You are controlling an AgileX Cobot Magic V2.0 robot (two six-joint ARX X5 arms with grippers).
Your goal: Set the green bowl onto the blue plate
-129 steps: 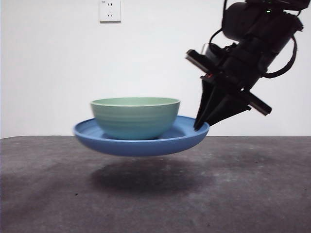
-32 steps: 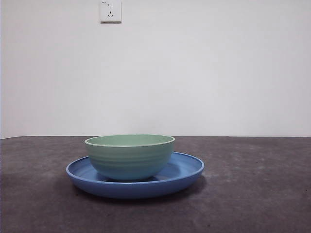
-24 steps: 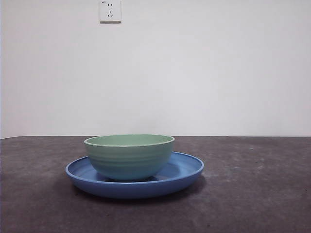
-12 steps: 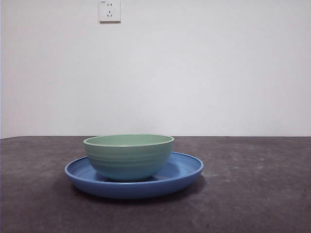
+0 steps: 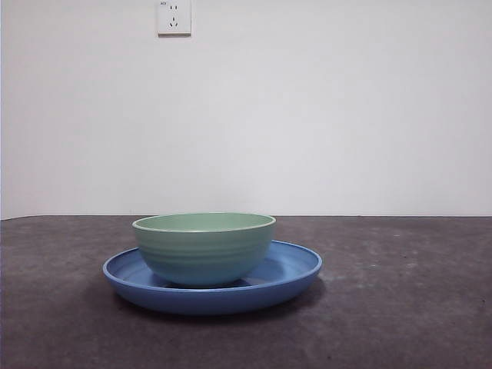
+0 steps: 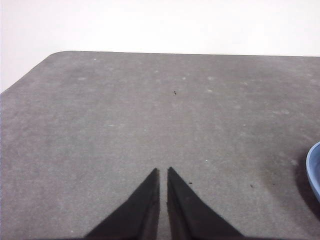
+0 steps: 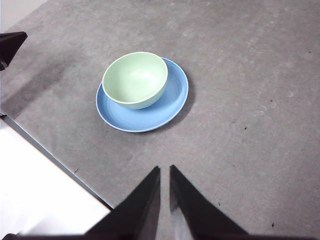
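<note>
Green bowl [image 5: 204, 247], pale mint, round, faint ridges outside, sits upright inside the wide glossy blue plate [image 5: 292, 270], off-centre toward one side of it, w/ the plate flat on the grey table [image 5: 400, 307]. Judging by that, the placing looks done; nothing left to carry.

My right gripper [image 7: 164, 172] hangs high and well apart from the pair, jaws nearly together w/ only a thin slit between, holding nothing, touching nothing. From it the bowl [image 7: 135, 80] and plate [image 7: 172, 102] lie ahead across the tabletop and a bit off to one side. Both are round, so no long axis to line up on.

My left gripper [image 6: 163, 174] is also near-closed and empty, over bare table; only a sliver of the plate's rim [image 6: 315, 170] shows at the frame edge. Which arm is nearer I can't say for sure.

If any move remains, probably just staying clear. White wall outlet [image 5: 174, 17] behind, irrelevant.
</note>
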